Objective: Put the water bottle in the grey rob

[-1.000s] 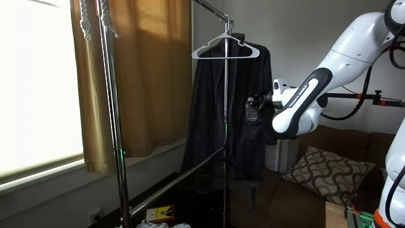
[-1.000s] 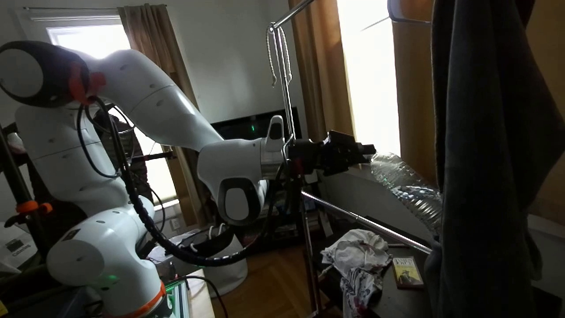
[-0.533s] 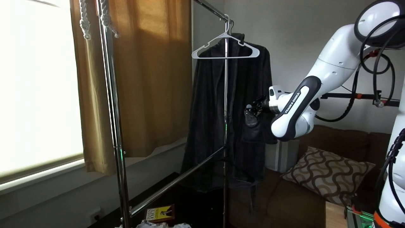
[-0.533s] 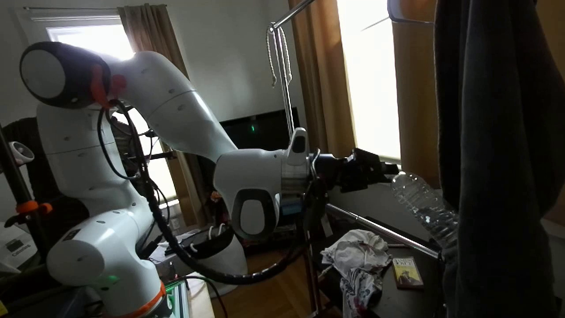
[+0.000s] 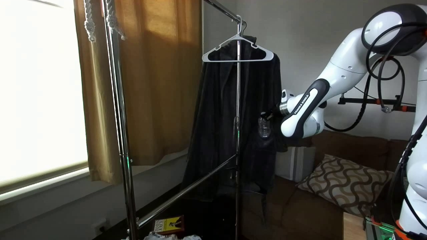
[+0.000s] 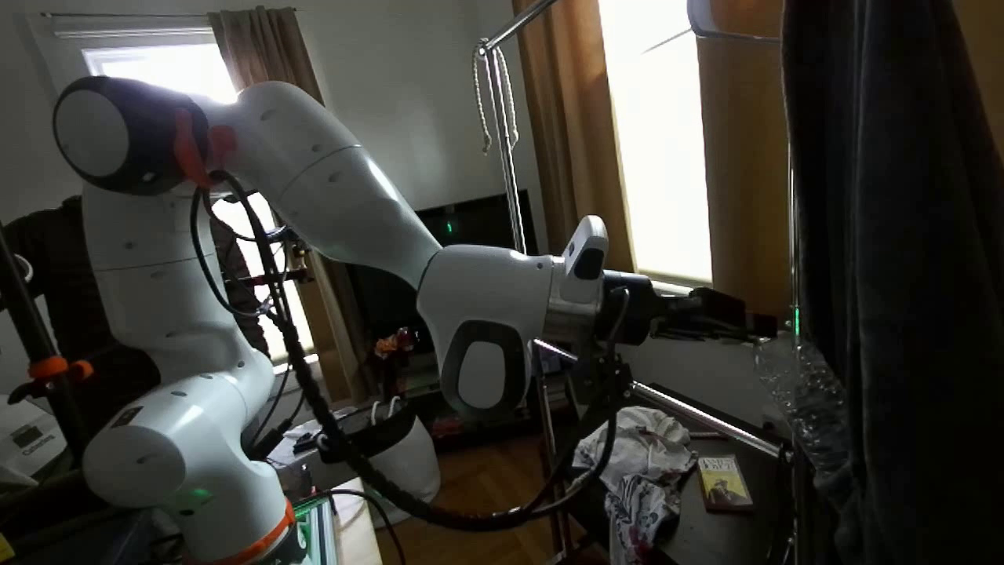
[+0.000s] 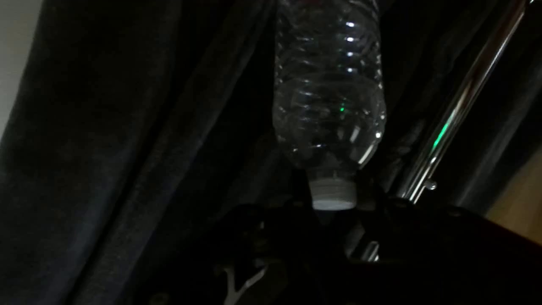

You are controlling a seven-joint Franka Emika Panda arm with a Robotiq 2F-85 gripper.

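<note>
Water bottle (image 7: 328, 106), clear ribbed plastic with a round white cap (image 7: 334, 195): your step looks to be seating it base first in the long charcoal-grey cloth robe (image 5: 218, 110). Bring it upright, ease it straight down to six o'clock, and let go only once cloth carries it. Your black two-fingered claw (image 7: 334, 187) is clamped at the cap. From it the bottle runs toward twelve in the wrist view; in an exterior view the bottle (image 6: 800, 384) slants toward five. Whether its base is inside, I cannot tell.
</note>
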